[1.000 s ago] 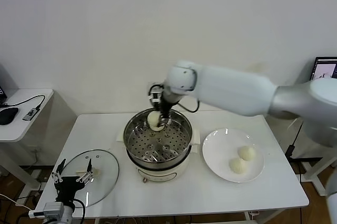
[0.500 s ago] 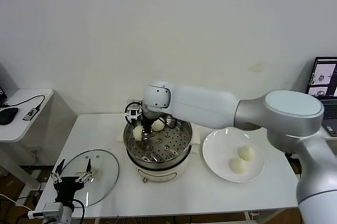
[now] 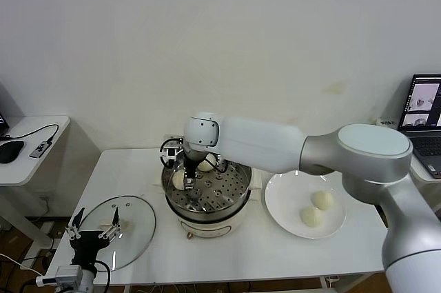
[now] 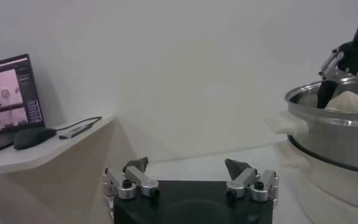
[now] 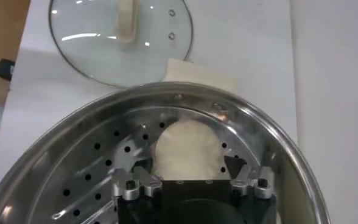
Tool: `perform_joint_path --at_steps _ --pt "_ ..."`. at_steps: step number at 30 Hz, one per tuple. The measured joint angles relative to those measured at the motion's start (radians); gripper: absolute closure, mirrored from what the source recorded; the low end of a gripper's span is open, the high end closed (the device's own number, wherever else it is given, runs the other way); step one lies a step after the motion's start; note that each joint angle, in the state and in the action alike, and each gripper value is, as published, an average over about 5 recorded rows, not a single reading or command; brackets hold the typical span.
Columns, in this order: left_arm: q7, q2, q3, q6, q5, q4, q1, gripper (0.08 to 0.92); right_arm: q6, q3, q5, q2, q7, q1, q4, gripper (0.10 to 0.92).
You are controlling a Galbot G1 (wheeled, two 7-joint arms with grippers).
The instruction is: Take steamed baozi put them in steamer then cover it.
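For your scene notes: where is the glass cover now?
In the head view, the cover lies flat on the table's front left, beside the steamer.
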Motion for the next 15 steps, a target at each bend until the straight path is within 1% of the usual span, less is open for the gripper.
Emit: perform_joint_path --at_steps 7,15 --pt "0.000 0.008 -0.007 0.002 -0.003 -0.003 -0.003 0.177 0.063 -0.014 -0.059 -0.133 -0.111 0.089 0.110 0.202" --pt "0.002 0.006 -0.003 0.006 0.000 -0.007 0.002 0.177 0.191 -0.003 -0.170 -0.403 -0.253 0.138 0.268 0.203"
